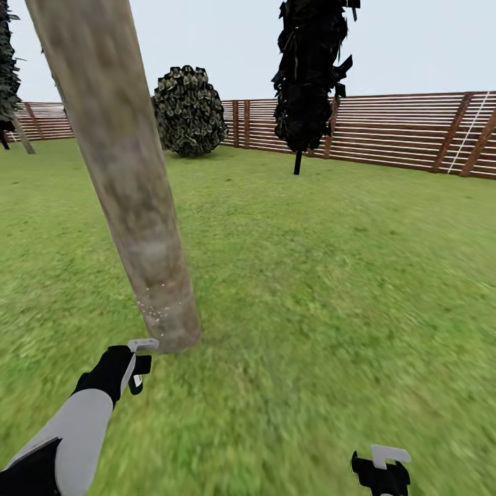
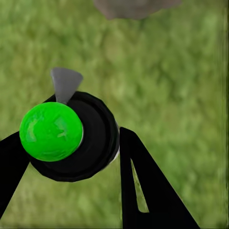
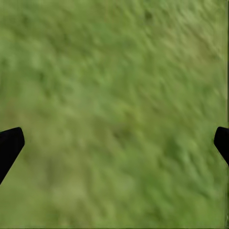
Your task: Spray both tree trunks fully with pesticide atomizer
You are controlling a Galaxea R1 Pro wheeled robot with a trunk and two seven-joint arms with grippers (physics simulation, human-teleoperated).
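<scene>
We find the atomizer [image 2: 71,138] clamped between the fingers of the left gripper [image 2: 71,152]: a black bottle body with a bright green cap and a thin grey spray head. In the head view the left gripper [image 1: 138,365] holds it low, just beside the base of the trunk [image 1: 131,200], above the grass [image 1: 331,289]. The trunk is thick, mottled grey-beige, and carries pale specks near its foot. The right gripper [image 1: 381,468] hangs well apart, its fingers [image 3: 9,145] spread wide with nothing between them. Beyond the lawn we note a round bush [image 1: 187,110], a dark conifer [image 1: 310,69] and the slatted fence [image 1: 406,127].
</scene>
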